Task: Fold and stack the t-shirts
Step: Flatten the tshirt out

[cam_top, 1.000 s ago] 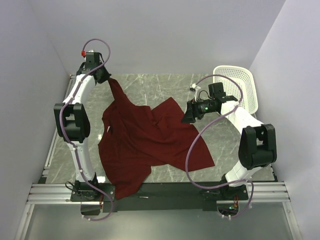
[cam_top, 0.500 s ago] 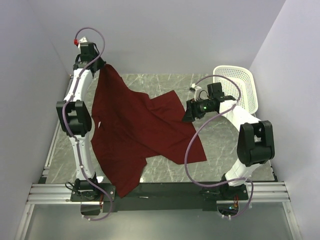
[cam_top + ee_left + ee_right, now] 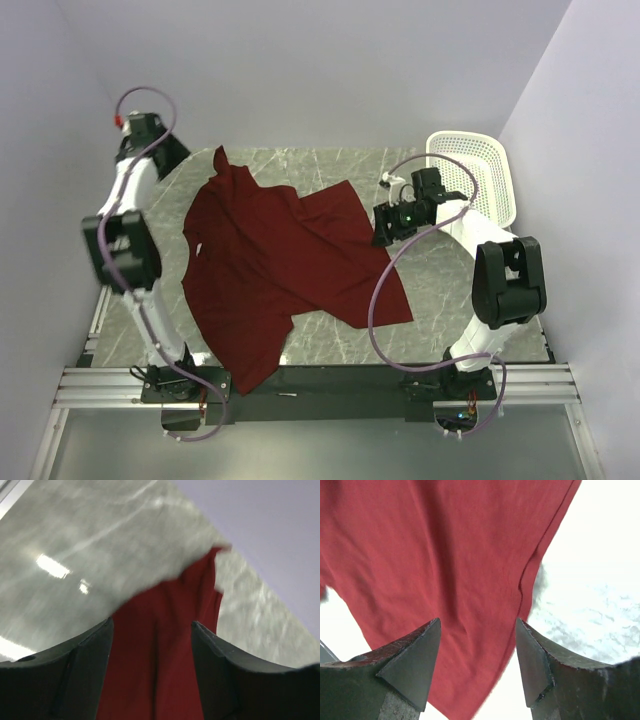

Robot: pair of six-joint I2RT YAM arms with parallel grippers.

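The t-shirt point(image 3: 280, 270) is soft matt maroon cloth, lightly creased. My table point(image 3: 440, 290) looks like grey veined stone, polished and glary. My right claw point(image 3: 477, 622) has dark, matt, scuffed fingers point(image 3: 410, 665). The basket point(image 3: 480, 170) is white plastic mesh.

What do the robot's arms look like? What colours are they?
The left arm and right arm are white tubes with chunky black joints. A thin purple cable loops along each one, and the left one's has a little red tag. A tiny green light glows on the right arm. The left end effector and right end effector each have two dark, wedge-shaped fingers.
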